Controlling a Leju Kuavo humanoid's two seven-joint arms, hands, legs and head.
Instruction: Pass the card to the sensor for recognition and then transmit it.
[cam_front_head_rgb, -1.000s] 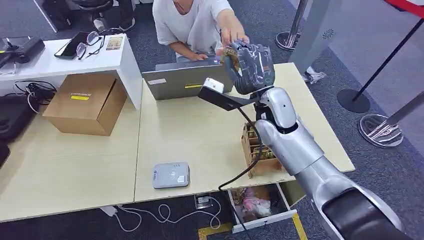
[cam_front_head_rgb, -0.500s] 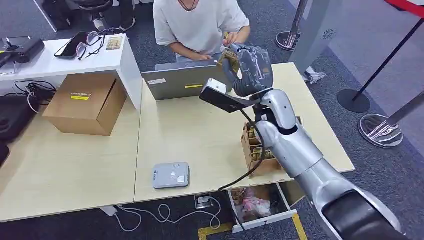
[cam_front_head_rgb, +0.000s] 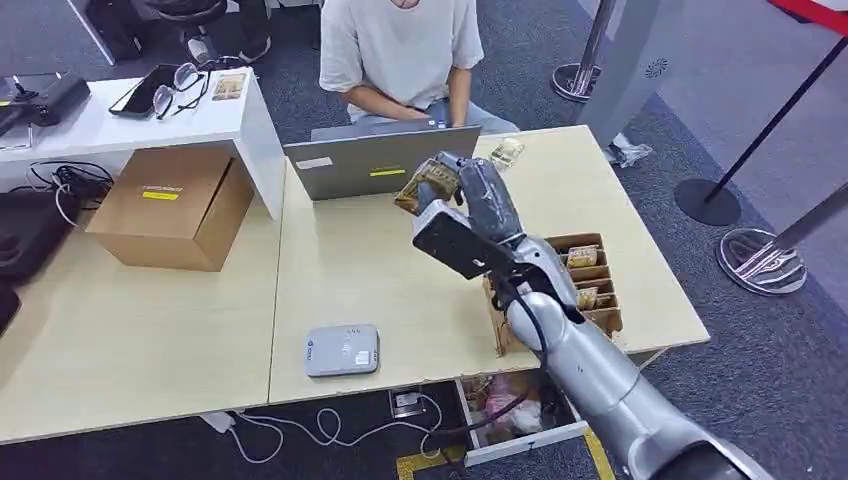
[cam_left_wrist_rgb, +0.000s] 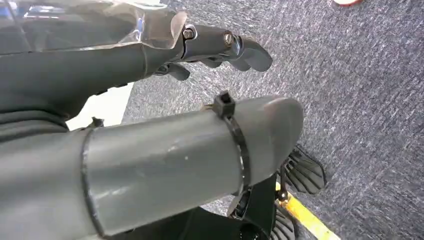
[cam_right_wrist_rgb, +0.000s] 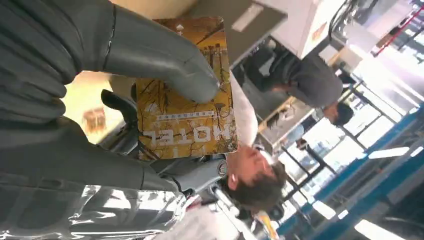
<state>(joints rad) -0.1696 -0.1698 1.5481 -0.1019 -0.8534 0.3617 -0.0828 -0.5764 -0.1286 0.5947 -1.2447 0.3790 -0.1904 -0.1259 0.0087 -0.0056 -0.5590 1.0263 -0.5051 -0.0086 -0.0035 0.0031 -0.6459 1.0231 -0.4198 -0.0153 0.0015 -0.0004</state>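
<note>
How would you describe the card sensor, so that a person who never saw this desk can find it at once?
Start at the long pale wooden desk. Near its front edge, to the left of the wooden card box, a flat grey sensor with rounded corners lies alone. It is the low grey pad, unlike the brown cardboard box and the upright laptop farther back.

One laptop (cam_front_head_rgb: 380, 165), one reader (cam_front_head_rgb: 342, 350), two tables (cam_front_head_rgb: 130, 330).
</note>
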